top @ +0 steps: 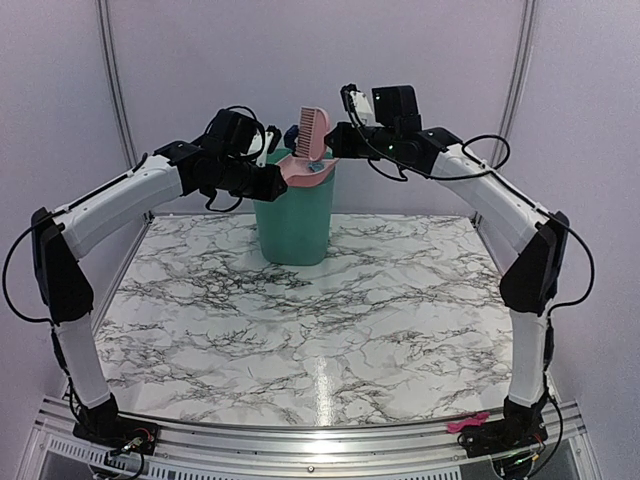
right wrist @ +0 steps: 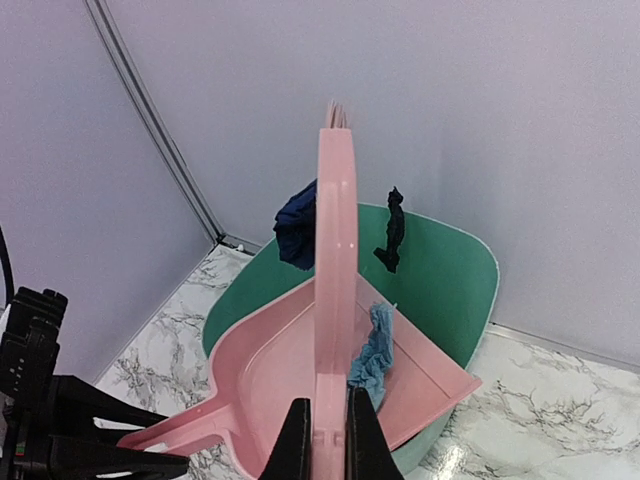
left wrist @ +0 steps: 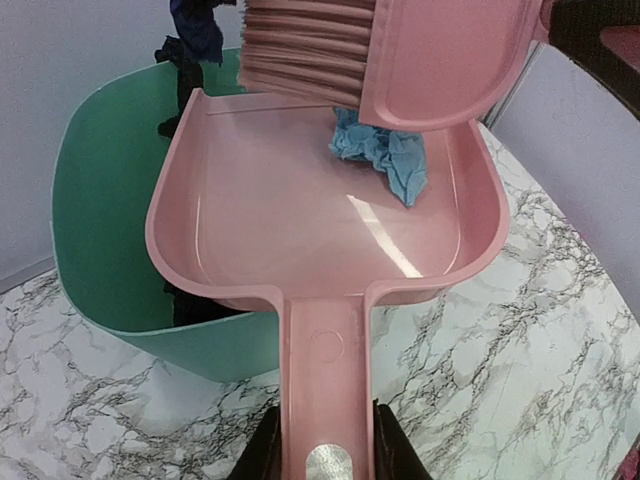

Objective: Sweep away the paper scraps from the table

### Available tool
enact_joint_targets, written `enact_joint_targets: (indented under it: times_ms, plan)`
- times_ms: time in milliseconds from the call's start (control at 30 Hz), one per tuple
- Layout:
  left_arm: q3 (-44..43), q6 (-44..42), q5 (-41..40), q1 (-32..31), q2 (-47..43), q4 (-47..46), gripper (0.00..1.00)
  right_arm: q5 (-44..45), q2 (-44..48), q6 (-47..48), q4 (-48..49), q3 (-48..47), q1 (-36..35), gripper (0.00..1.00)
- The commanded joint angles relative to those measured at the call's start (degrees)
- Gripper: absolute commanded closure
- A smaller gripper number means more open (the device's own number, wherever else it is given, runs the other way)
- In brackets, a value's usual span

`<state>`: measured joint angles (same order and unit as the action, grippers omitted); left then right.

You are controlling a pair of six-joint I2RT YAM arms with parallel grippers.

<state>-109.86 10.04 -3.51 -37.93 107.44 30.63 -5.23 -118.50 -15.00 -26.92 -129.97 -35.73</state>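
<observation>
The right gripper [right wrist: 330,420] presses its two black fingers [right wrist: 297,445] against both sides of the pink brush [right wrist: 335,280]. The brush stands edge-on straight ahead of it. Below the brush and reaching left, the pink dustpan [right wrist: 265,375] tilts over a green bin [right wrist: 455,290]. A light-blue paper scrap [right wrist: 374,350] sits in the pan, touching the brush's right side. Farther ahead, a dark navy scrap [right wrist: 296,232] shows just left of the brush and a black scrap [right wrist: 392,232] right of it, above the bin's mouth. The marble table [right wrist: 545,400] spreads to the right.
</observation>
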Motion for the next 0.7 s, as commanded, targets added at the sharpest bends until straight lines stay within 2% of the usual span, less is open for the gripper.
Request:
enact_joint_targets:
  times_ms: [0,100,233,667]
  plan:
    - [-1.2,4.6,3.3,0.6,0.4,-2.0,1.0,1.3,4.9,-2.4,5.3,1.0,0.4,1.0]
    - [-2.3,7.7,6.6,0.8,0.4,-1.9,1.0,4.0,5.3,-3.8,2.1,-0.9,0.4,1.0]
    - [-3.3,10.7,8.2,0.8,0.1,-1.9,1.0,1.9,7.8,-4.6,0.7,1.5,0.4,1.0]
    - [-4.1,12.8,6.9,1.5,-0.6,-2.0,1.0,-0.2,13.5,-6.3,-12.4,4.3,0.3,1.0]
